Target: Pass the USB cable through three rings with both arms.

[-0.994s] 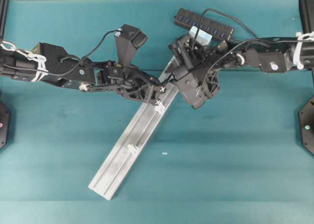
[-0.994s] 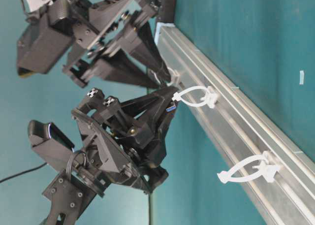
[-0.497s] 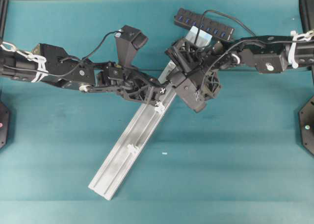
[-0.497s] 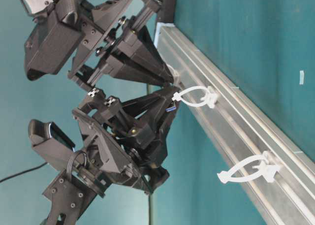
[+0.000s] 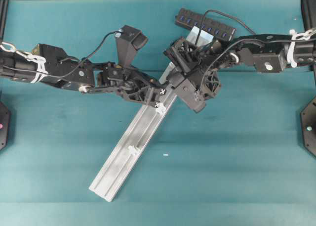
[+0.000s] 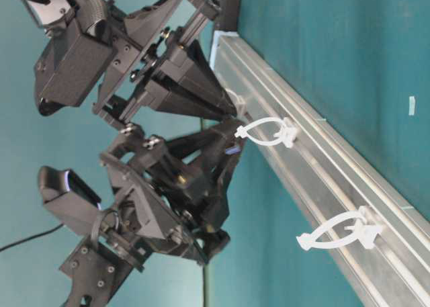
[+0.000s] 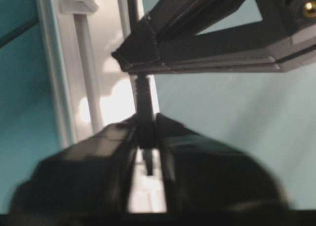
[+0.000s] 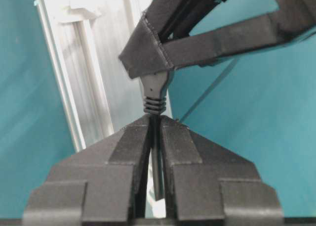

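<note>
Where both hands meet: hub (image 5: 205, 24), rail (image 5: 129, 149).

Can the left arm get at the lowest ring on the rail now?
Probably yes: the lowest ring stands clear on the rail, further down than the left pincer, with another ring between them.

Black USB cable (image 8: 156, 100) with a ribbed black collar sits between the black fingers (image 8: 123, 147) of the right gripper (image 8: 156, 132); beyond the fingertips lies a silver rail (image 5: 133, 142) with translucent white rings (image 6: 265, 131), on a teal table (image 5: 237, 152), and the hub (image 5: 205, 24) shows blue sockets
</note>
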Controlling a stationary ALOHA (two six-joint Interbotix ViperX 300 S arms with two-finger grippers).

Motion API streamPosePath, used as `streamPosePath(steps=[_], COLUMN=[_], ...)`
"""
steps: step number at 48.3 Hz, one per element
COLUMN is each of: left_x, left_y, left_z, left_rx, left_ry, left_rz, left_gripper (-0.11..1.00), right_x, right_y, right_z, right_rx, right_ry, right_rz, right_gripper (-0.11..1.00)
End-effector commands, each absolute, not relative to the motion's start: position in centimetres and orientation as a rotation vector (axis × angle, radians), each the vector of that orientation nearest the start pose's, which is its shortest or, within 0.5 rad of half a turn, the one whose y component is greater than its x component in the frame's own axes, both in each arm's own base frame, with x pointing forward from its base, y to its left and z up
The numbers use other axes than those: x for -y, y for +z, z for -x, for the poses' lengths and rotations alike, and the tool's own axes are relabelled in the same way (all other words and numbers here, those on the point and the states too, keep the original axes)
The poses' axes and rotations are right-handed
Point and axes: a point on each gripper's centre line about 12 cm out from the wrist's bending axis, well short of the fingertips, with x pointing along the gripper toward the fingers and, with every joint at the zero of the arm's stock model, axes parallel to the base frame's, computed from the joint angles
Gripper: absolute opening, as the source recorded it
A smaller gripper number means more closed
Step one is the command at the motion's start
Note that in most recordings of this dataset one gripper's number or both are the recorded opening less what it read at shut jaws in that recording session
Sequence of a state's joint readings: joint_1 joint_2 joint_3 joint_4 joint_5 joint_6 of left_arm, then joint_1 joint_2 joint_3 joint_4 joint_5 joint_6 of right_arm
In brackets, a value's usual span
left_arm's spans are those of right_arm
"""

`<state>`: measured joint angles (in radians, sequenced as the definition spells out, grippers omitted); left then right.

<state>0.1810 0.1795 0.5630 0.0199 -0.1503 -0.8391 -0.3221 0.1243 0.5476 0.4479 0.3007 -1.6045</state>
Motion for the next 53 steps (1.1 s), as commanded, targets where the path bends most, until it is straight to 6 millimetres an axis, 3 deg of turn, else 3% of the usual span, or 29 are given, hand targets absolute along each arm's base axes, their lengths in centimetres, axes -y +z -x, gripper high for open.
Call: streamPosePath(steps=[1, 8, 12, 22, 38, 53], left_x=[-7.8, -7.7, -7.6, -6.7, -3.9, -3.1], left_y=[15.7, 15.7, 15.9, 17.3, 22.4, 23.8], left_z=[-42.5, -42.1, -41.6, -39.8, -35.1, -31.9], left_rx=[-0.446, -0.45, -0.449, -0.432, -0.378, -0.406], left_ry=[0.388, 0.386, 0.385, 0.361, 0.256, 0.257], left_rz=[0.841, 0.837, 0.835, 0.825, 0.728, 0.727], left_gripper=[0.43, 0.84, 0.97, 0.97, 0.97, 0.97], right_x=[11.1, 11.0, 11.1, 11.1, 10.9, 11.1], right_y=[13.5, 13.4, 13.4, 13.5, 13.2, 12.9], right_z=[-38.6, -38.6, -38.6, -38.6, -38.2, -37.8], right_rx=[-0.897, -0.899, -0.899, -0.9, -0.922, -0.941], right_ry=[0.377, 0.383, 0.383, 0.385, 0.426, 0.447], right_rz=[0.868, 0.866, 0.868, 0.868, 0.885, 0.908], right_gripper=[0.09, 0.09, 0.09, 0.09, 0.09, 0.09])
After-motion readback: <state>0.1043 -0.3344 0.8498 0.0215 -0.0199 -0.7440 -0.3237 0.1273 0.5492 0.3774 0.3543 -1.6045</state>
